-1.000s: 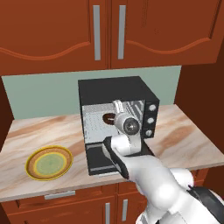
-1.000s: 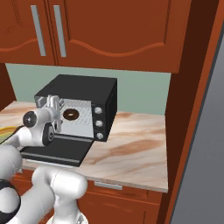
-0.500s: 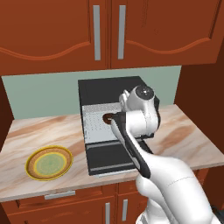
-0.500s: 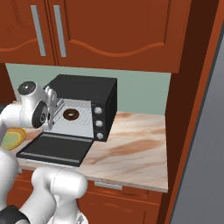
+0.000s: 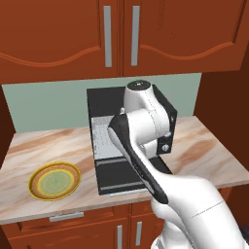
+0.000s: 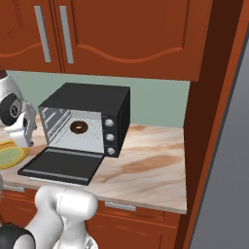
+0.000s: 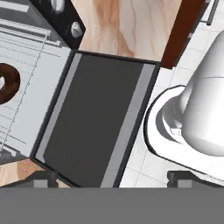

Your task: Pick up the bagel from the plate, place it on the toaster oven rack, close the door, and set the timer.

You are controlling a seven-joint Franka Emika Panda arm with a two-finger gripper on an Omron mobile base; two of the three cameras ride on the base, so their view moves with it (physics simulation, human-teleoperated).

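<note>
One bagel is lying flat on the toaster oven rack, the door is hanging open toward the bench edge, and the fingers are spreading wide, holding nothing.

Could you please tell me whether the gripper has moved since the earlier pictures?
Yes. The gripper has swung left, away from the toaster oven mouth, towards the plate.

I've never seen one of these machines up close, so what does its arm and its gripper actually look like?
The arm is made of thick, rounded, glossy white segments, with a dark band along one link and a dark cap on a joint. No cables are visible. The gripper ends in two small dark, blocky fingertips.
</note>
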